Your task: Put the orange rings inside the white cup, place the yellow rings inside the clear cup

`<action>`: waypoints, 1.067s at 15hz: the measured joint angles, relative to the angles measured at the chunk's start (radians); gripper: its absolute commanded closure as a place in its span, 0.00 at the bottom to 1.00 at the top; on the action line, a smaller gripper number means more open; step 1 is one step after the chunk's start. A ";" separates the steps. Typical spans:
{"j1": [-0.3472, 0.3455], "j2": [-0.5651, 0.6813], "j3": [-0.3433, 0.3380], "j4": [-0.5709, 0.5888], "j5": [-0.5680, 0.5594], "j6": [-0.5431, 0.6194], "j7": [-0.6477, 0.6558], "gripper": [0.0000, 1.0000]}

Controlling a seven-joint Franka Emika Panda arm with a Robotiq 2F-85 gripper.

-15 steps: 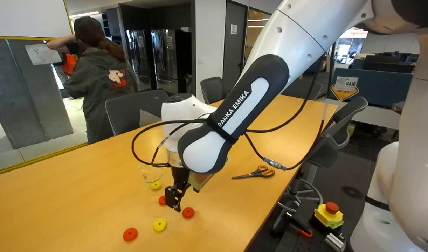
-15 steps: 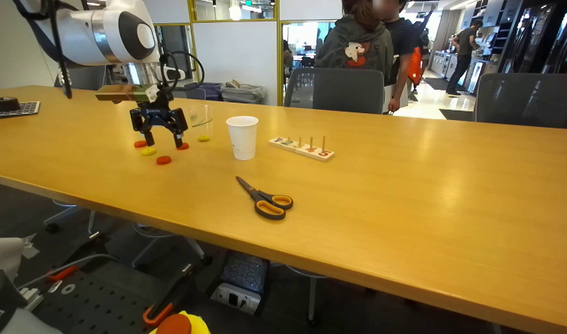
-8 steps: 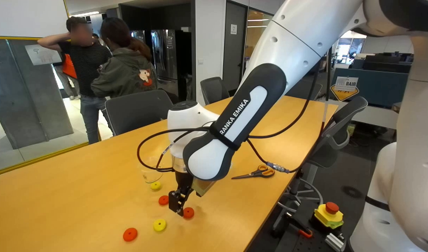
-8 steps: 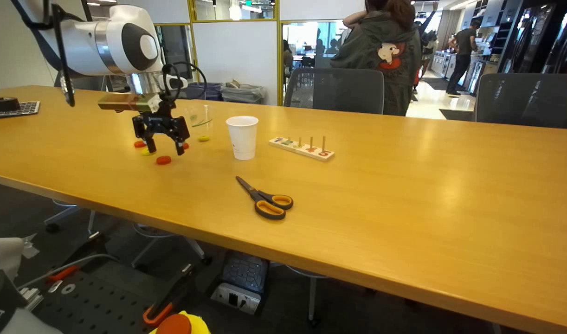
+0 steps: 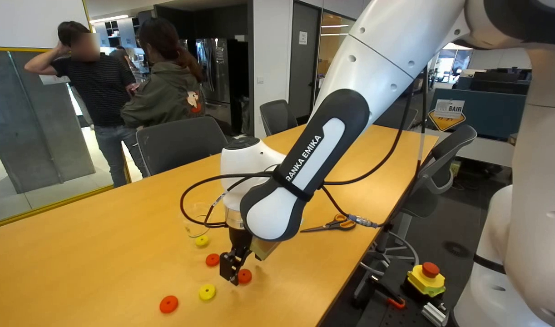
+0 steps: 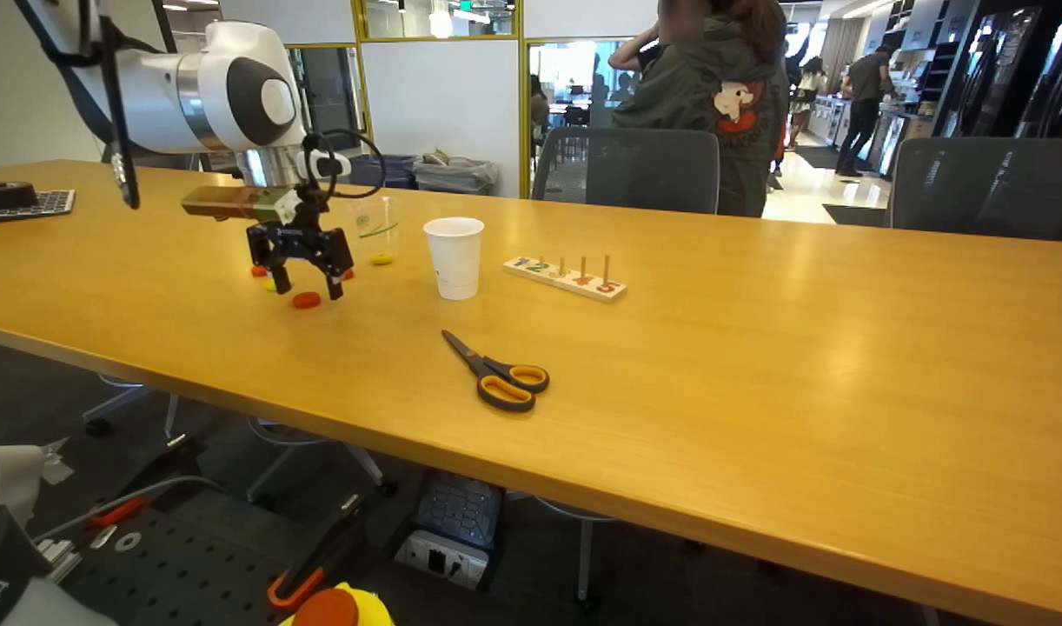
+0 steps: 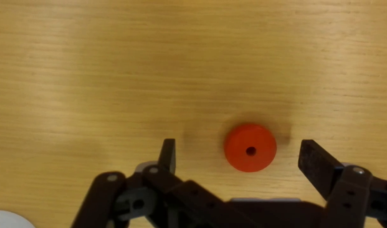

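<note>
Gripper (image 7: pixel 237 151) spread wide, nothing held; orange ring (image 7: pixel 250 142) best centred by 3-o'clock nudge (wrist view) before descent.

Wooden table (image 6: pixel 800 365), bearing three orange rings (image 5: pixel 169 304), two yellow rings (image 5: pixel 207 292), upright white cup (image 6: pixel 454 261), clear cup (image 6: pixel 377 223), scissors (image 6: pixel 481 366), peg board (image 6: pixel 566 280) and keyboard (image 6: pixel 56 203)

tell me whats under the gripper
In the wrist view, an orange ring lies flat on the table, framed between the jaws of the open gripper. Its body blocks part of that view's bottom, so anything there cannot be seen.
</note>
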 measured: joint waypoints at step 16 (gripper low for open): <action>0.005 0.013 -0.005 0.001 0.001 0.038 0.002 0.80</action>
